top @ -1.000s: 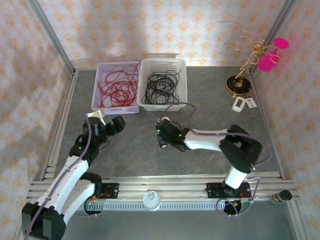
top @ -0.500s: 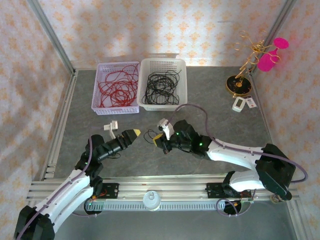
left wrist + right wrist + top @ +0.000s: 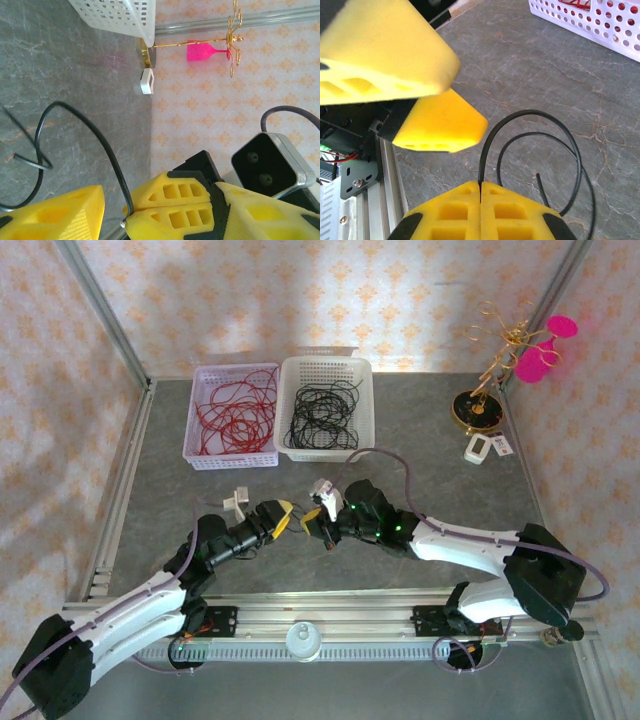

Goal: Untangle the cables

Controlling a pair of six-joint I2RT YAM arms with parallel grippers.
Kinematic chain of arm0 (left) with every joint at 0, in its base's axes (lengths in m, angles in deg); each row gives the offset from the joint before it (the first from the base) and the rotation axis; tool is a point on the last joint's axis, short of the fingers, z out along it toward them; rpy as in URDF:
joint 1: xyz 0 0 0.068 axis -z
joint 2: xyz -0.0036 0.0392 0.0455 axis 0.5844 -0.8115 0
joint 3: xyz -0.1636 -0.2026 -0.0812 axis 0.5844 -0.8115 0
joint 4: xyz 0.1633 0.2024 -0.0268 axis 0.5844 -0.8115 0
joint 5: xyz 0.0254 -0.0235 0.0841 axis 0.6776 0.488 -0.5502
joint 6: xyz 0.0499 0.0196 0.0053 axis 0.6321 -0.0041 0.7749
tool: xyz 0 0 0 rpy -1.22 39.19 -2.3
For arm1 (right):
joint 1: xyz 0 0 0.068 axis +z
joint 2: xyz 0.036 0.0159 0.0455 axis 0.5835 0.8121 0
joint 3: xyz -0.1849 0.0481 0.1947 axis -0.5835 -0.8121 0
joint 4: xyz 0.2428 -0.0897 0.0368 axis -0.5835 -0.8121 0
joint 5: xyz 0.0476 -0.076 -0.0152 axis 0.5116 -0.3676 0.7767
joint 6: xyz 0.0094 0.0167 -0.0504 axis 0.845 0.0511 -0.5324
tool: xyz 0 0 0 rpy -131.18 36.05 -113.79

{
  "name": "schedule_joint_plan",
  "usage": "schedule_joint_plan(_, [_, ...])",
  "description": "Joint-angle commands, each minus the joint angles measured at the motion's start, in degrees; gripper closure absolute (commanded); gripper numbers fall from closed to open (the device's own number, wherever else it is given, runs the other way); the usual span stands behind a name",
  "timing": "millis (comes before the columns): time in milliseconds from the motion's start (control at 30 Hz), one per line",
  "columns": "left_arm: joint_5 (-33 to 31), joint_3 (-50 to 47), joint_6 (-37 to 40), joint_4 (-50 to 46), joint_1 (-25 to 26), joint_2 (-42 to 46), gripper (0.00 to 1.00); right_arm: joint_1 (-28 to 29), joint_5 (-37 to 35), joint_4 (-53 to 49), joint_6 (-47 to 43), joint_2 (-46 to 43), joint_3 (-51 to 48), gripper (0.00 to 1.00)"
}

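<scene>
Cables sorted by colour fill the two baskets at the back of the table: red cables (image 3: 235,412) in the lavender basket (image 3: 190,435), black cables (image 3: 322,415) in the white basket (image 3: 284,390). One loose black cable (image 3: 532,111) is held up above the grey tabletop near the front, between my two arms.

The right gripper (image 3: 480,186) has its yellow fingers pressed together on that loose cable. The wire rises from the seam between them and curls away in two loose rings to a free end. The left gripper (image 3: 280,518) sits right up against it with its jaws apart, one finger on either side of the right's tips.

I judge the step in hand to be a handover or a two-handed pull on this last strand. To do it well, I would bring the left jaws onto the wire itself, just beside the right's grip. I would not close on the right's fingertips, which lie between them in the left wrist view. The wire is thin and springy, so it should sit deep between the pads before closing. After that I would draw the arms apart slowly. The left wrist view shows the cable crossing over itself near its free end, and a quick tug could tighten that crossing.
</scene>
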Motion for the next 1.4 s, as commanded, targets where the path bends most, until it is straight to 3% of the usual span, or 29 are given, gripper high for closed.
schedule_joint_plan(0, [-3.97, 1.7, -3.42, 3.11, 1.65, -2.14, 0.43, 0.32, 0.78, 2.87, -0.41, 0.06, 1.02, 1.0])
schedule_joint_plan(400, [-7.36, 3.51, -6.69, 10.1, 5.51, -10.35, 0.46, 0.37, 1.1, 3.0, -0.08, 0.74, 0.81, 1.0])
schedule_joint_plan(533, [-7.64, 4.41, -6.68, 11.98, 5.76, -13.0, 0.57, 0.38, 1.2, 3.16, 0.34, 0.7, 0.76, 1.0])
schedule_joint_plan(667, [-8.34, 4.68, -6.74, 15.37, 5.84, -14.65, 0.79, 0.37, 0.7, 3.17, 0.27, -0.13, -0.08, 1.0])
schedule_joint_plan(767, [-7.18, 6.98, -3.66, 11.84, 5.87, -14.7, 0.93, 0.31, -1.12, 3.6, 0.22, -1.22, -1.06, 1.0])
schedule_joint_plan(800, [-6.78, 7.93, -2.0, 9.47, 5.85, -14.38, 1.0, 0.32, -3.34, 4.2, 0.46, -1.88, -1.83, 0.94])
schedule_joint_plan(867, [-6.97, 9.2, 1.26, 4.31, 5.9, -12.97, 1.0, 0.29, -7.67, 5.49, 1.2, -3.98, -3.59, 0.72])
schedule_joint_plan(967, [-7.74, 10.52, 5.56, -3.54, 5.74, -9.81, 1.0, -0.32, -11.25, 8.08, 2.53, -8.13, -7.43, 0.56])
schedule_joint_plan(1033, [-5.07, 11.77, 9.01, -5.22, 5.44, -8.88, 1.0, -2.65, -11.86, 9.3, 6.57, -11.88, -9.75, 0.5])
schedule_joint_plan(1133, [1.5, 17.15, 17.47, -11.54, 5.16, -10.1, 1.0, -9.46, -6.27, 8.23, 14.6, -14.39, -10.82, 0.48])
schedule_joint_plan(1233, [3.65, 21.89, 23.64, -18.57, 5.18, -10.74, 1.0, -11.91, -3.26, 6.76, 17.29, -16.71, -11.7, 0.46])
schedule_joint_plan(1300, [5.21, 23.32, 25.87, -18.95, 5.21, -10.63, 1.0, -14.54, -2.65, 4.26, 23.5, -17.05, -11.28, 0.34])
schedule_joint_plan(1367, [6.19, 24.83, 27.97, -19.82, 5.21, -11.02, 1.0, -19.16, 1.62, 2.09, 32.44, -15.53, -10.37, 0.34])
